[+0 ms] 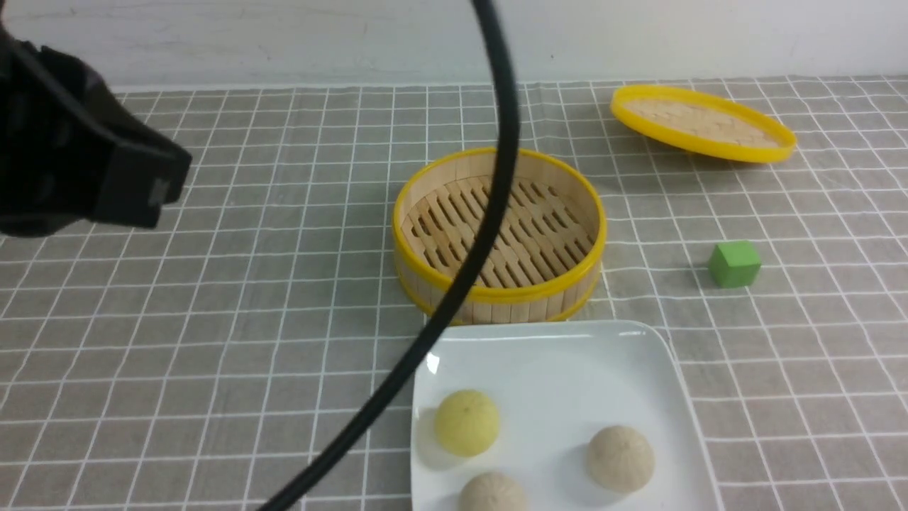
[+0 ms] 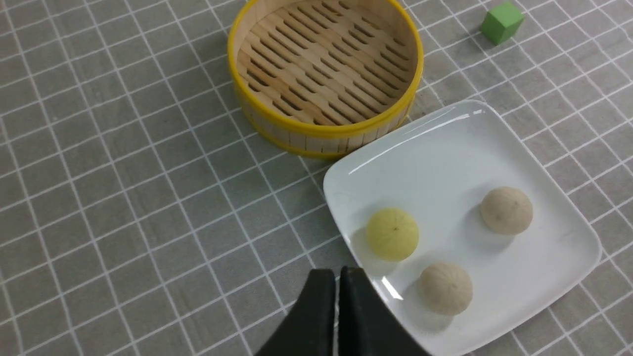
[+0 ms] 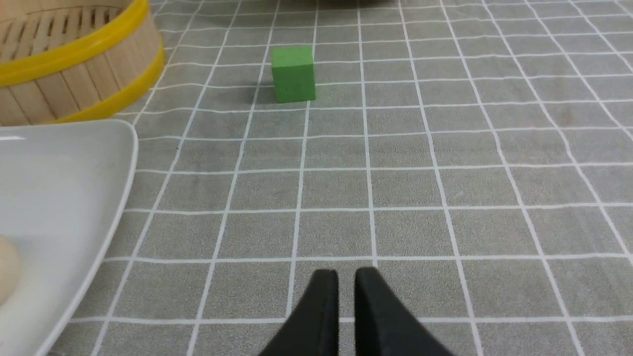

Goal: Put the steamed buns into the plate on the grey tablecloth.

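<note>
Grey tablecloth (image 1: 213, 341) with thin white grid lines covers the whole desk up to a pale wall at the back. On it, near the front edge, sits the plate (image 1: 567, 355), white and square, holding all three steamed buns: the yellow bun (image 1: 466, 422) toward the robot's left, one beige bun (image 1: 619, 458) toward its right, and a second beige bun (image 1: 493, 493) at the near edge, cut off by the frame in the front view. None of the buns touch. Just behind the plate stands the bamboo steamer basket (image 1: 499, 284), with only its slatted floor showing inside. Its lid (image 1: 702, 123) lies well apart at the back right, tilted. A green cube (image 1: 734, 263) rests on the cloth to the right of the basket.

The left gripper (image 2: 339, 282) hovers high above the table, well away from the plate, its fingers pressed together and empty. The right gripper (image 3: 346, 284) hangs over bare cloth, fingers nearly together with a thin gap, grasping nothing. A black cable (image 1: 489, 213) crosses the front view, hiding part of the basket.
</note>
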